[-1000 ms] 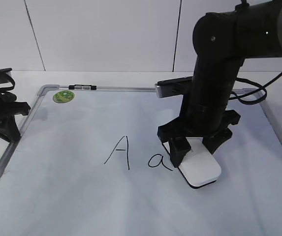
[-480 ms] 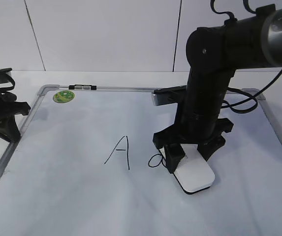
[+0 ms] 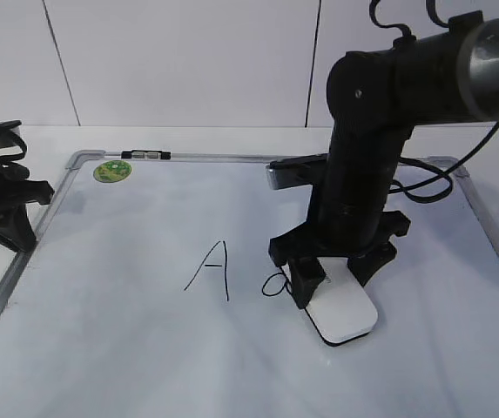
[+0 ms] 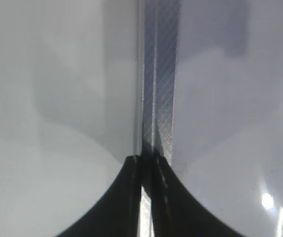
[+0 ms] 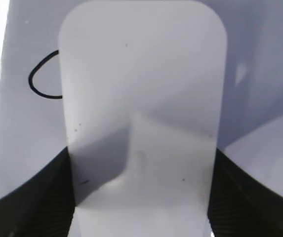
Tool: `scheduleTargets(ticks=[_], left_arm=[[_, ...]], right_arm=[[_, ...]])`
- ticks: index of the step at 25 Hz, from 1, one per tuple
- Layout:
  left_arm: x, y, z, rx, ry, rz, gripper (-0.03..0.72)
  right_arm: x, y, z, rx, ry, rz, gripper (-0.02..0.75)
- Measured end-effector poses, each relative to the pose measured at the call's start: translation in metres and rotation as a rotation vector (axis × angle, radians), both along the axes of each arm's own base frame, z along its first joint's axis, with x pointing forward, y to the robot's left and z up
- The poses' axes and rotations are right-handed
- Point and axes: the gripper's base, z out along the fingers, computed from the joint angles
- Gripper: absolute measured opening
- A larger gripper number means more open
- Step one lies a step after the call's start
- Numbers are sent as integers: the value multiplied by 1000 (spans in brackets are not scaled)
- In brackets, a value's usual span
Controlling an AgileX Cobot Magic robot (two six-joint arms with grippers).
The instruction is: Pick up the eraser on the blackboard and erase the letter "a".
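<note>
Gripping the eraser [image 3: 343, 315] flat on the blackboard [image 3: 101, 348] near its middle, the right hand [image 3: 336, 277] has slid it over the letter "a" [image 3: 273, 284], leaving half its loop; the left hand [image 4: 146, 163] stays closed at the board's left edge.

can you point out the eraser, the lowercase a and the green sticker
eraser [image 3: 343, 315], exterior view, bare white top near its free end
letter "a" [image 3: 273, 284], exterior view, left curve of the remaining loop
green sticker [image 3: 111, 171], exterior view, centre of the disc at the board's corner
</note>
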Motion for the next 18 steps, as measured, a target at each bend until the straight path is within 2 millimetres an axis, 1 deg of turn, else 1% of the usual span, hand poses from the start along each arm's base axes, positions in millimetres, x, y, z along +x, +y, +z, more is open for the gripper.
scheduleTargets(ticks=[3,9,12,18], left_arm=[[0,0,0,0,0,0,17],[0,0,0,0,-2,0,17],[0,0,0,0,-2,0,17],[0,0,0,0,-2,1,17]], right_arm=[[-2,5,-1,-2,-6,20,532],[-12,23,-2,0,-23,76,532],[-13,26,-2,0,-26,87,532],[-13,25,-3,-14,-35,90,532]])
